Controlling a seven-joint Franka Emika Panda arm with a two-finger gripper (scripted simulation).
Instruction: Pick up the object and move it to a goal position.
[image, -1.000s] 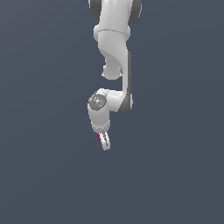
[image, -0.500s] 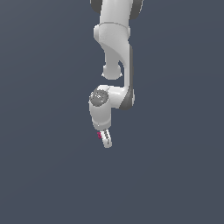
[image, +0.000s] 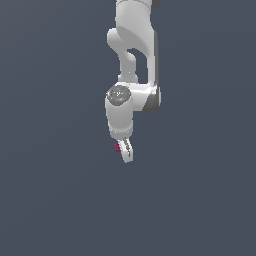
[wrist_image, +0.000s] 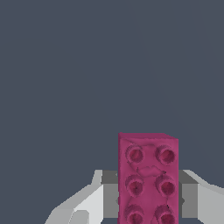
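Observation:
The object (wrist_image: 148, 179) is a magenta-pink flat block with round studs on top, filling the space between my two white fingers (wrist_image: 87, 203) in the wrist view. In the exterior view only a small pink sliver of the object (image: 118, 147) peeks out beside my gripper (image: 125, 151), which hangs below the white arm (image: 131, 60) near the middle of the picture. My gripper is shut on the object, which seems held above the flat grey surface. No goal marker shows in either view.
A plain dark grey-blue surface (image: 50, 200) fills both views. Nothing else stands in sight.
The arm's wrist and gripper have shifted slightly, rising a little with the pink block still held. Nothing was let go.

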